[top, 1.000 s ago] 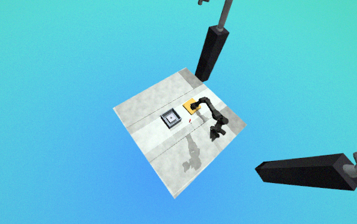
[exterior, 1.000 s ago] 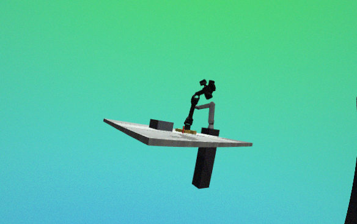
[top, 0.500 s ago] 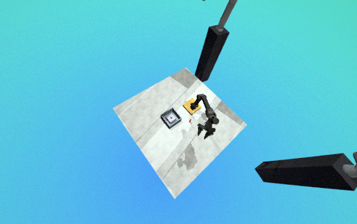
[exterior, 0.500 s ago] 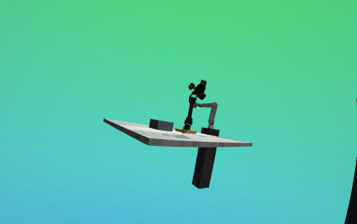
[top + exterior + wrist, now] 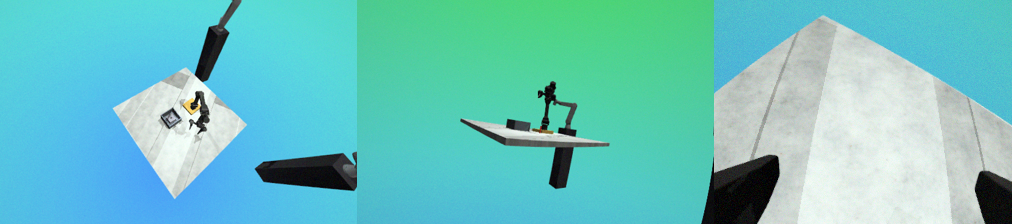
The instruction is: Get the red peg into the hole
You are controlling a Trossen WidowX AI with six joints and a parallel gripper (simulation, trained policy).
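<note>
"Where's the red peg [image 5: 540,129]?"
"Upright on the counter [image 5: 174,171] [image 5: 552,141] [image 5: 869,125], outside the open box [image 5: 164,122] [image 5: 518,125]."
"And the end effector [image 5: 196,127] [image 5: 878,175]?"
"Wide open above the counter, nothing between its fingers."

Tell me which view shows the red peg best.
The exterior view: the red peg shows there as a thin upright sliver in front of the yellow plate, small but distinct. The top view doesn't show it distinctly; the arm may be covering it. The wrist view shows only table and fingers, no peg.
</note>
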